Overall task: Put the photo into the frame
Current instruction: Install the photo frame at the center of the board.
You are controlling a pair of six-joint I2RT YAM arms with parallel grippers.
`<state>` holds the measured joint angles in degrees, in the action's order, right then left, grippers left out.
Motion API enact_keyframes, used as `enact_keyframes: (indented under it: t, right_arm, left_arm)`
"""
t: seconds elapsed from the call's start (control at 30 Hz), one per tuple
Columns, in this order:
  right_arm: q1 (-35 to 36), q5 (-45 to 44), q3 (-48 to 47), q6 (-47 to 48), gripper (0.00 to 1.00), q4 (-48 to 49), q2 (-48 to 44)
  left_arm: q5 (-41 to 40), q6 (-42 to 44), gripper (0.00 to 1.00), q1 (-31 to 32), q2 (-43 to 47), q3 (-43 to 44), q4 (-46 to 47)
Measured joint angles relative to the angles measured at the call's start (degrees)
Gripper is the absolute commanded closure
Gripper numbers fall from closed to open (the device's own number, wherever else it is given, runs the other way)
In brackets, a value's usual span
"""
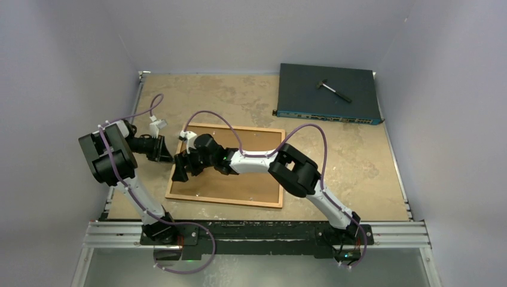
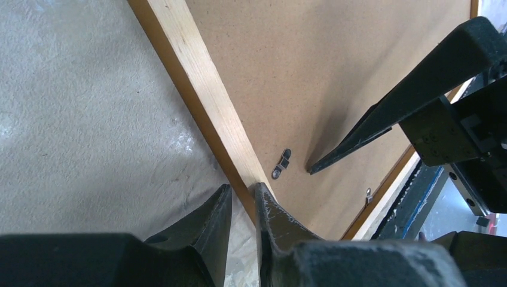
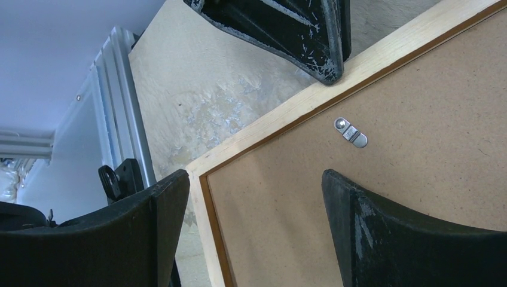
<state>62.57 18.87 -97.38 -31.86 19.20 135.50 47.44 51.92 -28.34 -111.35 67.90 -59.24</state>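
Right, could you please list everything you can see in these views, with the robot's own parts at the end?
frame: one, orange-brown wood, lying face down mid-table
backing board: one, plain brown, inside the frame
turn clips: two visible, silvery metal, on the backing board near the frame's rails
electronics box: one, dark with a blue ported front, far right of the table
small hammer-like tool: one, black handle, pale head, on the electronics box
table: one, mottled beige
photo: none in view
left gripper: black, fingers nearly together at the frame's left rail
right gripper: black, open, over the frame's left side
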Motion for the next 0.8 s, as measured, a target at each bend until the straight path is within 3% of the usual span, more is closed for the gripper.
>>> enact_keyframes:
  t: [0.33,0.8]
  right_arm:
    - [-0.55,-0.15,-0.22,0.0,0.16,0.7,0.42]
    - [-1.38,-1.01,-1.64,0.04,0.16,2.58,1.97]
  left_arm:
    - [1.4,-0.96,0.96,-0.04,-0.57,0.07,-0.33]
    - [2.14,-0.94,1.0,-0.04,-0.87,0.07,-0.33]
